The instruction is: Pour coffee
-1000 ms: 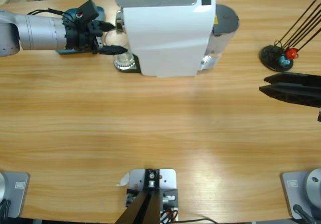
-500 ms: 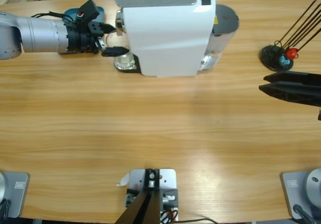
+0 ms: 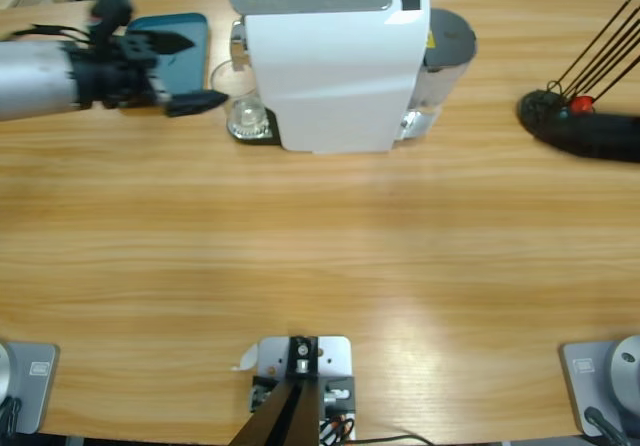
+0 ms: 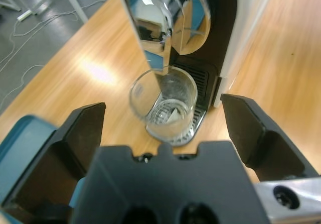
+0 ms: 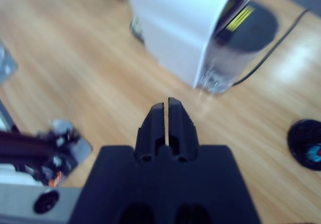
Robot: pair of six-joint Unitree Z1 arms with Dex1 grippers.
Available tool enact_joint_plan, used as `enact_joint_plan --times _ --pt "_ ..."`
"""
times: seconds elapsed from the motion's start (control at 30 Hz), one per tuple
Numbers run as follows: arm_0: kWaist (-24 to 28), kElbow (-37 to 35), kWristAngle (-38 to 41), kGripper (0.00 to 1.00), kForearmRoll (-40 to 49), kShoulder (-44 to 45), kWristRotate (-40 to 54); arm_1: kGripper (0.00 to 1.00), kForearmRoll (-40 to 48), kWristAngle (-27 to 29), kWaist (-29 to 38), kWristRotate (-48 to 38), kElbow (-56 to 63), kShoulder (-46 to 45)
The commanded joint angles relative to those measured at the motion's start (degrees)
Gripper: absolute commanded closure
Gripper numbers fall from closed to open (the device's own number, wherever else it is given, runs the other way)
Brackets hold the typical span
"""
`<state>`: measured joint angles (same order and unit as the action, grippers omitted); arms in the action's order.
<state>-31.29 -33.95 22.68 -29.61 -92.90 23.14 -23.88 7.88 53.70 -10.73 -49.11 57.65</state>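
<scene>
A small clear glass tumbler (image 3: 247, 118) (image 4: 150, 91) stands on the drip tray under the chrome spout (image 4: 165, 28) of the white coffee machine (image 3: 335, 66) (image 5: 180, 23). No coffee is in view: the glass looks clear down to its bottom. My left gripper (image 3: 187, 70) (image 4: 163, 114) is open, its jaws spread wide, a short way left of the glass and touching nothing. At the table's right edge my right gripper (image 3: 560, 129) (image 5: 166, 106) is shut and empty, pointing toward the machine.
A teal tray (image 3: 175, 38) lies at the far left, behind the left gripper. A black capsule stand (image 3: 545, 108) (image 5: 306, 143) with thin rods sits at the far right, beside the right gripper. The machine's grey water tank (image 3: 450, 46) (image 5: 241, 38) faces right.
The left gripper has pulled back to the left, away from the glass and the spout. The right gripper has risen a little at the far right, close to the capsule stand.
</scene>
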Motion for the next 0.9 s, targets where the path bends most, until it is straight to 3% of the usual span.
enact_joint_plan --times 0.03,0.17,0.5,0.7,0.9 --pt "-1.98 3.82 -0.67 0.0 16.69 12.48 -4.51 1.0 -12.26 -10.94 -17.63 2.6 -18.39 16.28" --pt "-5.52 3.81 -2.81 0.0 21.89 14.36 -6.87 1.0 -22.77 -14.15 -20.3 5.25 -33.56 25.88" --pt "-5.69 5.58 -4.66 0.0 24.78 19.11 -8.64 1.0 -41.1 -15.37 -22.41 6.27 -67.06 46.04" --pt "-5.69 7.32 -6.84 0.0 24.78 21.17 -8.82 1.0 -43.25 -15.0 -23.22 6.83 -75.94 51.91" --pt "-5.69 6.88 -7.65 0.0 23.83 18.02 -8.91 1.0 -44.35 -14.82 -23.02 8.27 -73.73 53.34"
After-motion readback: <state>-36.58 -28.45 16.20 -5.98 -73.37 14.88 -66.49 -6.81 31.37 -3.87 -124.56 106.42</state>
